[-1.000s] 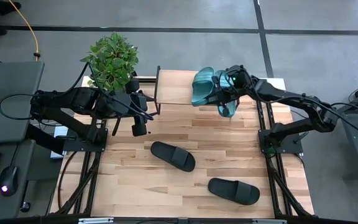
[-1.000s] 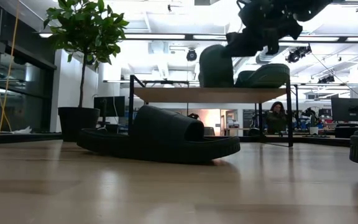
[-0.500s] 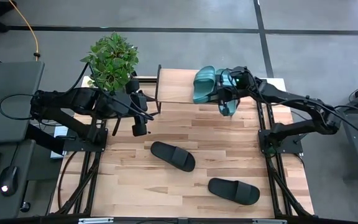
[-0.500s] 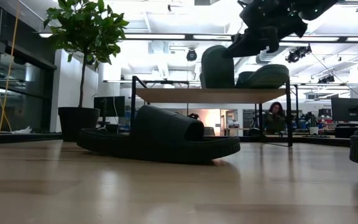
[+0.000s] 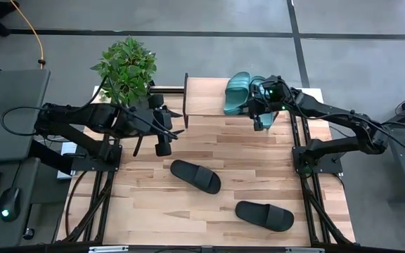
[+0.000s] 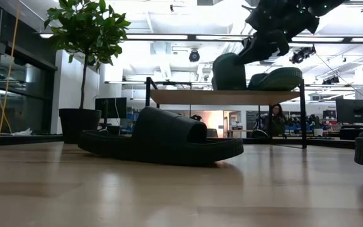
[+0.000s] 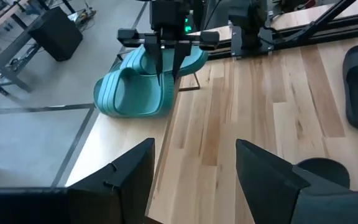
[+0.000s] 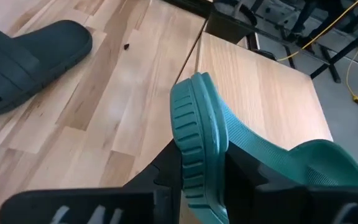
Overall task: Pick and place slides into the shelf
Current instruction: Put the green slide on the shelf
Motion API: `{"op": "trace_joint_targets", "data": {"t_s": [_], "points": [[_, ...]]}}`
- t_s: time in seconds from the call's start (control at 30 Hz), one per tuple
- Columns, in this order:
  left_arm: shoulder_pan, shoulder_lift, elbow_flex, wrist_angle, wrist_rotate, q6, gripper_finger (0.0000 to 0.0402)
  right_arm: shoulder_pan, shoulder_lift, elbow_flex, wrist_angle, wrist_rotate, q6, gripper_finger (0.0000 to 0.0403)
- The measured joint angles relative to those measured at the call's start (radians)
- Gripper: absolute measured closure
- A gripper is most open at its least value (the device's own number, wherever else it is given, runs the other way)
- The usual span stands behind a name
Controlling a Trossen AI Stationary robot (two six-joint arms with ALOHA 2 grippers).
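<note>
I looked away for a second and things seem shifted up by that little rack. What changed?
The shelf, with one teal slide on it, slid toward the right arm. The right pincer swung its own teal slide in over the shelf's end, its jaws around the sole's edge easing slightly apart. The left pincer shifted a little the same way, still open. Both black slides stayed put.

From above, even overhead light falls on the pale wood surface (image 5: 245,161), with only soft, short shadows under the black slides (image 5: 195,176). In the low view, bright ceiling strips and windows backlight everything, so the near black slide (image 6: 162,137) and potted plant (image 6: 87,31) read as dark silhouettes, and the foreground wood is blurred with a soft sheen.
</note>
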Motion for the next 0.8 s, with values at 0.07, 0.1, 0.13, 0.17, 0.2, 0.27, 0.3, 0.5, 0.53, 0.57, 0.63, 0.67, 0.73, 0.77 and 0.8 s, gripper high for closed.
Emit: {"op": "trace_joint_targets", "data": {"t_s": [0.07, 0.1, 0.13, 0.17, 0.2, 0.27, 0.3, 0.5, 0.53, 0.57, 0.63, 0.67, 0.73, 0.77, 0.8], "points": [[0.0, -0.002, 0.0, 0.0, 0.002, 0.004, 0.0192, 0.0, 0.0, 0.0, -0.009, 0.001, 0.0, 0.033], [0.0, -0.003, 0.0, 0.001, 0.002, 0.004, 0.0192, 0.0, 0.0, 0.0, -0.014, 0.001, 0.0, 0.0323], [0.0, -0.004, 0.0, 0.0, 0.002, 0.004, 0.0192, 0.0, 0.0, 0.0, -0.016, 0.002, 0.001, 0.0315], [0.0, -0.004, 0.0, 0.0, 0.002, 0.004, 0.0192, 0.0, 0.0, 0.0, -0.021, 0.002, 0.003, 0.0305], [0.0, -0.004, 0.0, 0.0, 0.002, 0.004, 0.0192, 0.0, 0.0, 0.0, -0.028, 0.005, 0.004, 0.0296], [0.0, -0.004, 0.0, 0.0, 0.002, 0.005, 0.0192, 0.0, 0.0, 0.0, -0.036, 0.028, 0.006, 0.0276], [0.0, -0.004, 0.0, 0.0, 0.002, 0.004, 0.0192, 0.0, 0.0, 0.0, -0.041, 0.046, 0.007, 0.0266], [0.0, -0.004, 0.0, -0.001, 0.003, 0.004, 0.0192, 0.018, -0.007, 0.0, -0.109, 0.127, 0.032, 0.0212], [0.0, -0.004, 0.0, -0.001, 0.003, 0.004, 0.0192, 0.026, -0.01, 0.0, -0.123, 0.156, 0.036, 0.0204], [0.0, -0.004, 0.0, -0.001, 0.003, 0.004, 0.0192, 0.034, -0.015, -0.001, -0.133, 0.178, 0.045, 0.0197], [0.0, -0.004, 0.0, -0.001, 0.003, 0.004, 0.0192, 0.047, -0.024, -0.001, -0.153, 0.202, 0.059, 0.0184], [0.0, -0.004, 0.0, -0.001, 0.004, 0.004, 0.0192, 0.054, -0.03, -0.001, -0.164, 0.206, 0.068, 0.0179], [0.0, -0.004, 0.0, -0.001, 0.003, 0.004, 0.0192, 0.071, -0.038, -0.001, -0.174, 0.224, 0.077, 0.0171], [0.0, -0.004, 0.0, -0.001, 0.003, 0.004, 0.0192, 0.077, -0.045, -0.001, -0.187, 0.233, 0.077, 0.0169], [0.0, -0.004, 0.001, -0.001, 0.003, 0.004, 0.0192, 0.084, -0.052, -0.001, -0.198, 0.24, 0.077, 0.0167]]}}
